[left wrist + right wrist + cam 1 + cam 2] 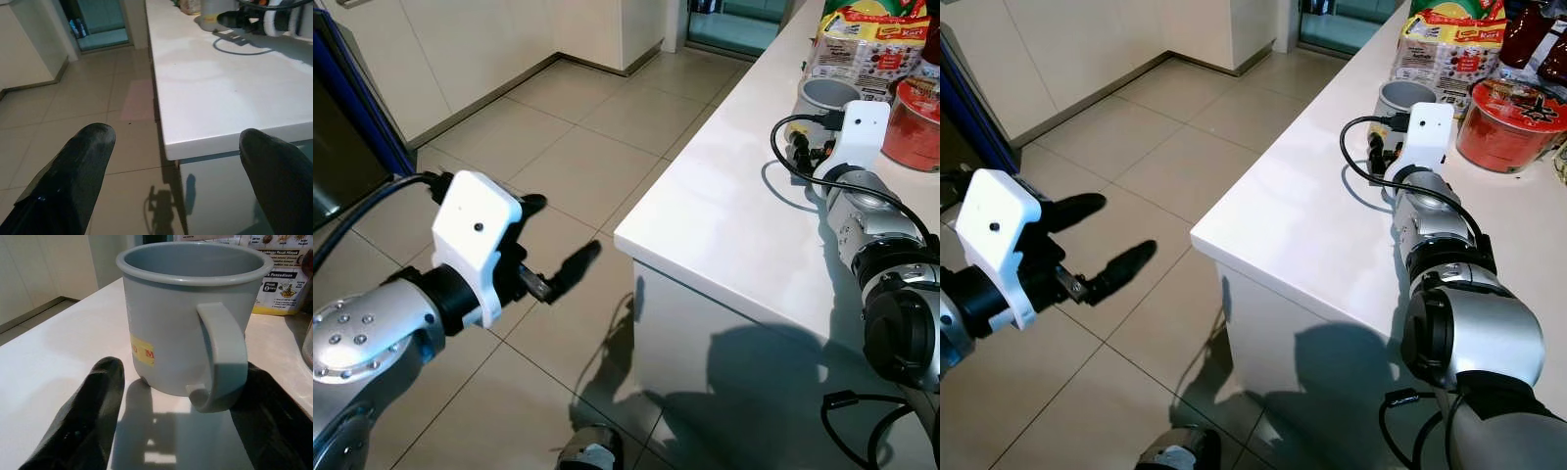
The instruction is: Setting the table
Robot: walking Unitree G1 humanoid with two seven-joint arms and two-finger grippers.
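A grey mug with a handle and a yellow label stands upright on the white counter, near its far end. My right gripper is open just short of the mug. Its black fingers lie low on the counter, one toward each side of the mug, with the handle facing the wrist camera. In the head views the mug sits right beyond the right wrist camera. My left gripper is open and holds nothing. It hovers over the tiled floor, left of the counter's near corner.
Behind the mug stand a noodle packet, a red instant-noodle cup and dark bottles. A dark blue-edged appliance is at the far left. Tiled floor stretches to a glass door at the back.
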